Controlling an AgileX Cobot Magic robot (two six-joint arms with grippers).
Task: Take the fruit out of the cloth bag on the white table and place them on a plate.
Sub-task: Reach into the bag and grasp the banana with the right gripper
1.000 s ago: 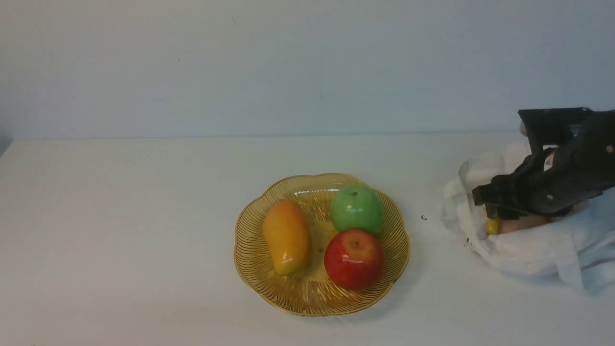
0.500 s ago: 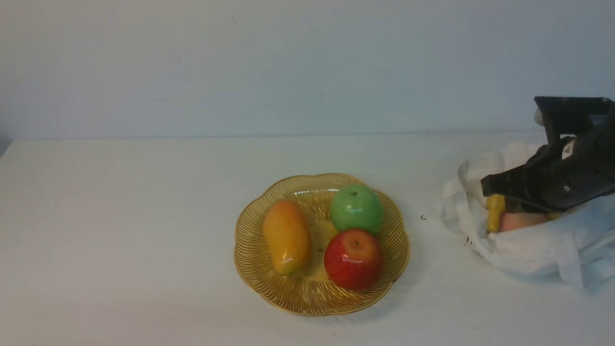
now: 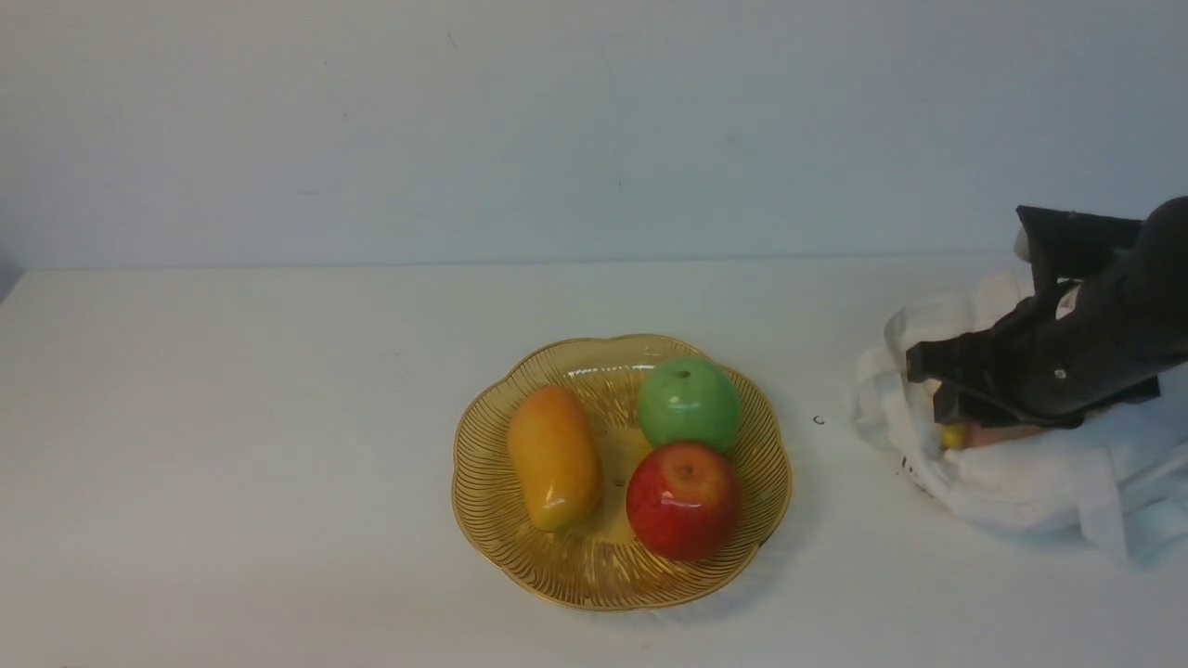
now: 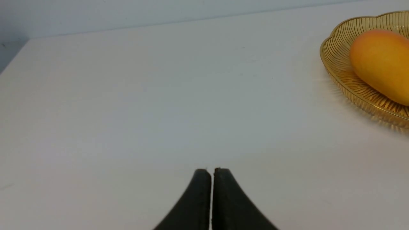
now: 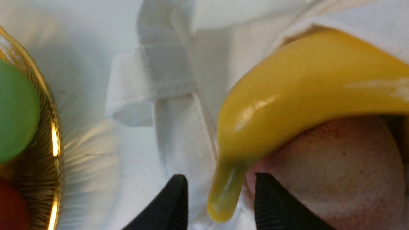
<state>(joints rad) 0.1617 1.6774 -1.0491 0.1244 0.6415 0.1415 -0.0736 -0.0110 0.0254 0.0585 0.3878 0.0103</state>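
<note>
The amber plate (image 3: 492, 538) holds an orange mango (image 3: 552, 455), a green apple (image 3: 689, 401) and a red apple (image 3: 684, 499). The white cloth bag (image 3: 1021, 482) lies at the right on the white table (image 3: 232, 417). My right gripper (image 3: 933, 394) is at the bag's mouth. In the right wrist view it (image 5: 220, 175) is open, with the yellow banana's (image 5: 303, 92) stem tip between its fingers, apart from both. A pale pink peach (image 5: 335, 166) lies under the banana. My left gripper (image 4: 211, 171) is shut and empty over bare table.
A bag strap (image 5: 153, 80) lies on the table between the bag's mouth and the plate's rim (image 5: 52, 143). A small dark speck (image 3: 818, 419) sits on the table between plate and bag. The mango (image 4: 380, 64) also shows in the left wrist view.
My right gripper rose and drew back to the right, then came down and left again to the bag's mouth. Less of the banana tip shows than half a second ago.
</note>
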